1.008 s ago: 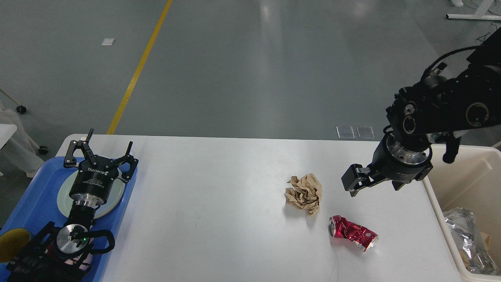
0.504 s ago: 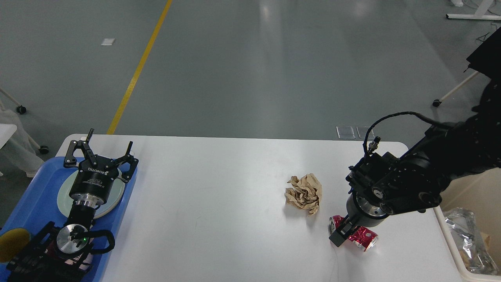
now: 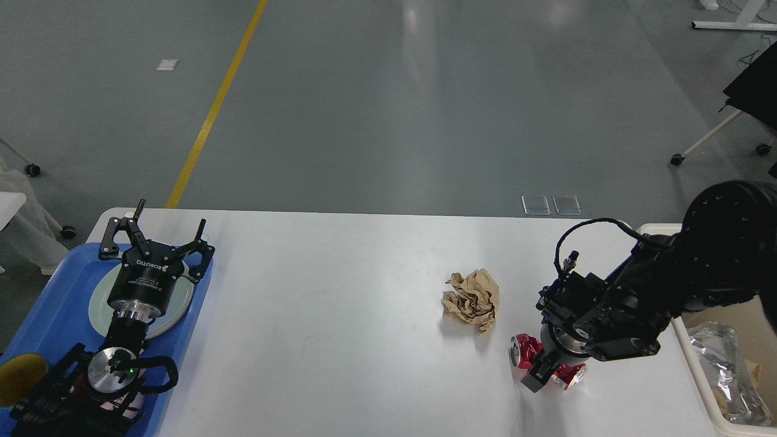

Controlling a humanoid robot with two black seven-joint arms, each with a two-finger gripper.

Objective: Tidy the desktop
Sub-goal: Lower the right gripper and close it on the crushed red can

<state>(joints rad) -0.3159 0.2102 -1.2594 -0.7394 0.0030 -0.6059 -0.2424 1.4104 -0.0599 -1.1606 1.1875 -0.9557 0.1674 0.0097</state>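
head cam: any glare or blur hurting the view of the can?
Head view: sharp, no motion blur; ceiling-light glare streaks the floor, only a soft sheen on the desktop. The crushed red can is partly hidden by the right gripper, which casts a faint shadow.

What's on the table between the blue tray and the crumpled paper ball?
Nothing: the head view shows only bare white desktop between the blue tray and the crumpled brown paper ball.
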